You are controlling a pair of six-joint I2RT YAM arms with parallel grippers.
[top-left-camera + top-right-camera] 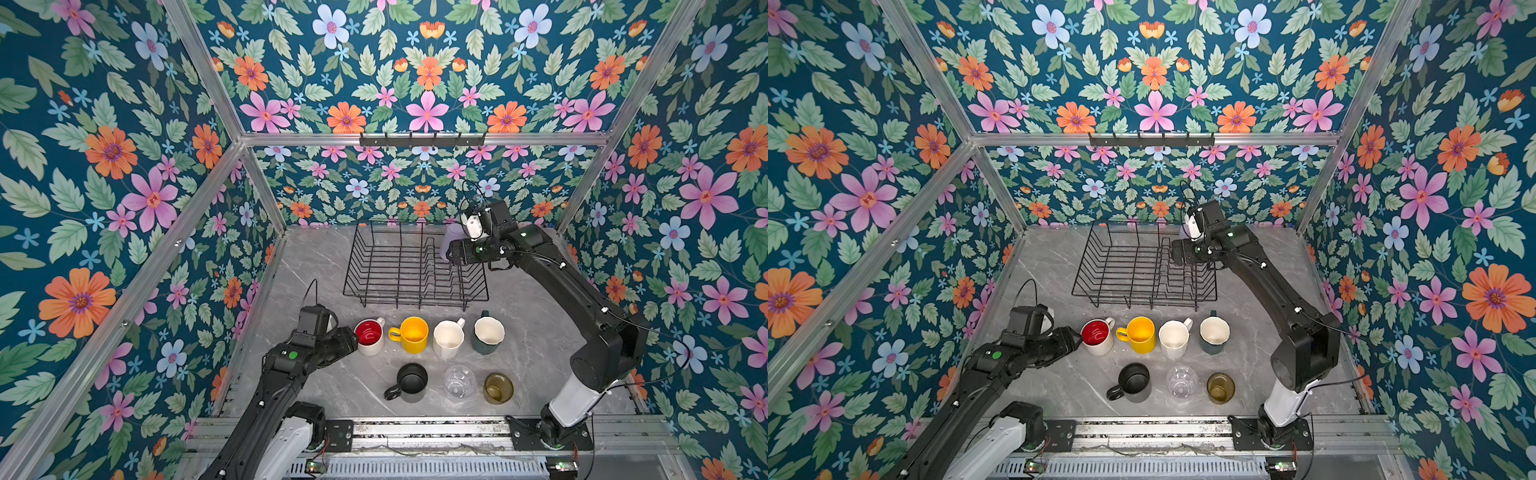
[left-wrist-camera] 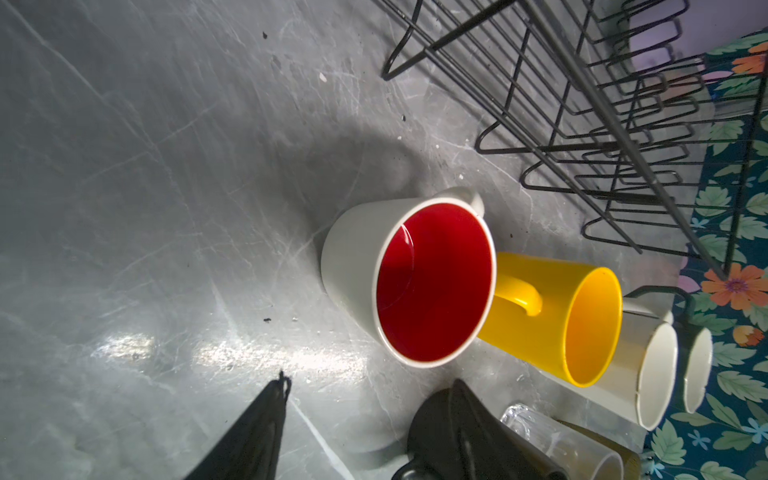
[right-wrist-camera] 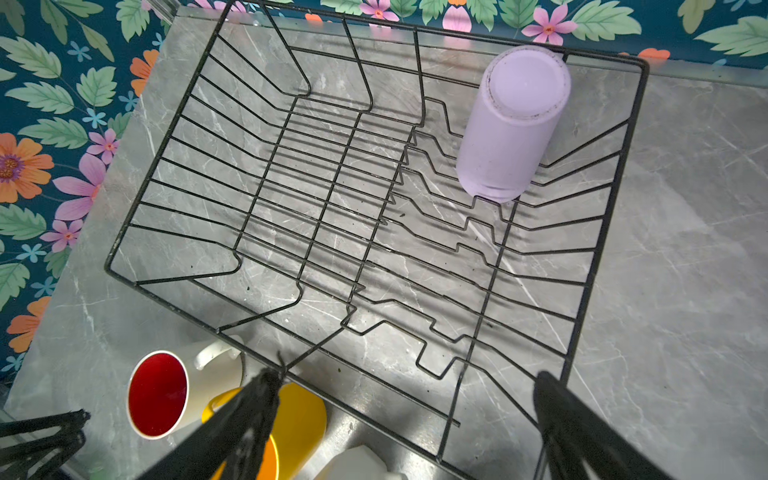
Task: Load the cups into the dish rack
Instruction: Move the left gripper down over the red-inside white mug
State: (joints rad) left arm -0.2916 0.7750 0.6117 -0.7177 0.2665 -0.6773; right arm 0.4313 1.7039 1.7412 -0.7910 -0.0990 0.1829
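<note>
The black wire dish rack (image 1: 399, 270) stands at the back of the table. A lilac tumbler (image 3: 513, 124) stands upside down in its far right corner. My right gripper (image 3: 409, 386) hangs open over the rack's right side, empty. In front of the rack stand a white mug with red inside (image 1: 370, 334), a yellow mug (image 1: 413, 334), a cream mug (image 1: 449, 338) and a dark green mug (image 1: 488, 334). Nearer are a black mug (image 1: 411, 382), a clear glass (image 1: 459, 381) and an amber glass (image 1: 498, 387). My left gripper (image 2: 370, 395) is open just left of the white mug, holding nothing.
Floral walls close in on the table's left, back and right. A black hook rail (image 1: 422, 140) hangs high on the back wall. A metal rail (image 1: 415, 432) carrying both arm bases runs along the front edge. Bare marble table (image 1: 307, 270) lies left of the rack.
</note>
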